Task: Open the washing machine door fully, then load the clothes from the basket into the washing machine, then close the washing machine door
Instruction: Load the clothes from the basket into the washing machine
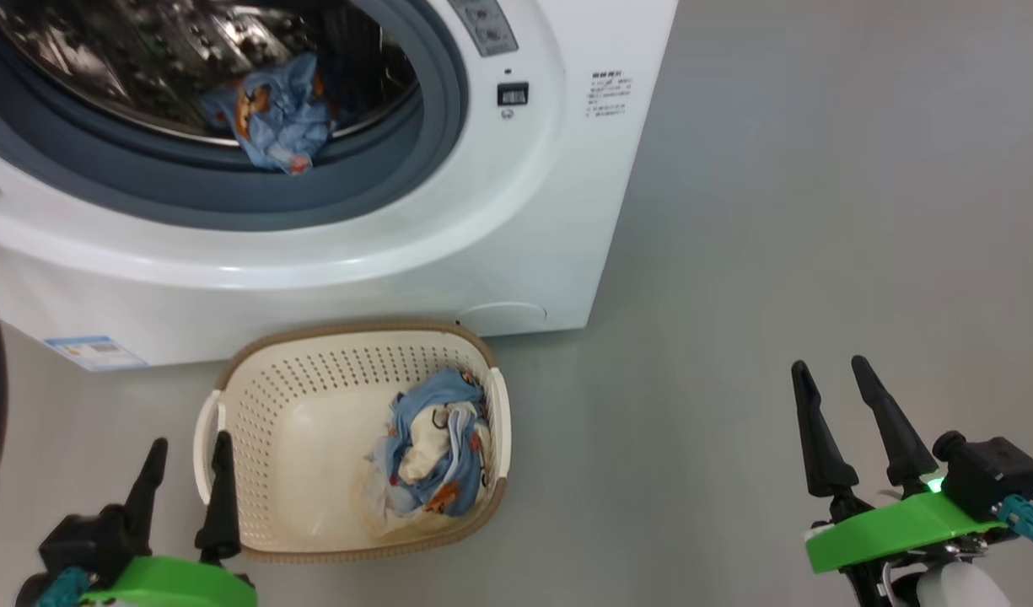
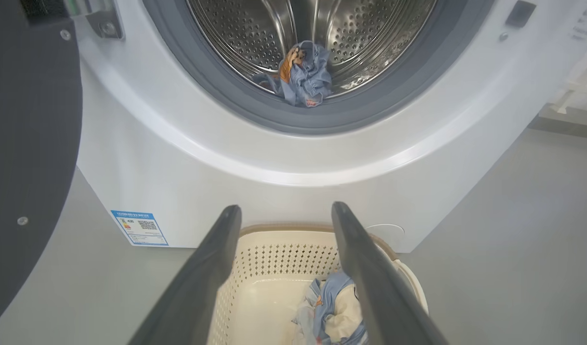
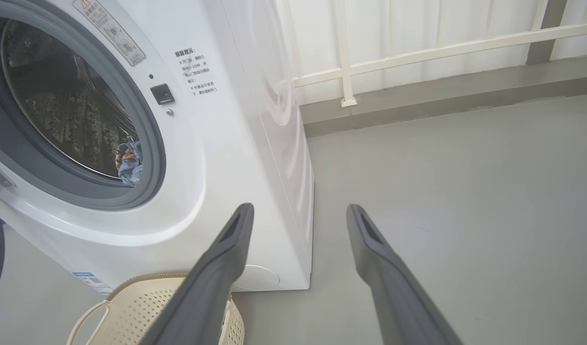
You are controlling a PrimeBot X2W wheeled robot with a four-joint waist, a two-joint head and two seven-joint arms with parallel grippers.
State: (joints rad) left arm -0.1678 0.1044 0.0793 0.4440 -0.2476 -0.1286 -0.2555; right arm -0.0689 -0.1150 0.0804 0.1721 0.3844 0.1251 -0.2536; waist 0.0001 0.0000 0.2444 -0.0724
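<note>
Washing machine (image 1: 567, 169): the mouth stands open and one printed piece (image 1: 276, 114) lies at the drum's lip. It may slump onto the grey ring (image 1: 229, 198) and get pinched at closing.
Washing machine door (image 2: 29, 143): swung wide on your left, so a careless left-arm lift could clip it.
Basket (image 1: 347, 335): on the floor, close to the machine front. A snagged finger could drag it.
Clothes (image 1: 436, 451): bundled in the basket's right half, to the right of your left hand (image 1: 190, 440), which sits by the left rim, wide and empty.
Right hand (image 1: 830, 364): wide, empty, well apart from the basket.

no lettering on the washing machine (image 1: 567, 211) is legible.
</note>
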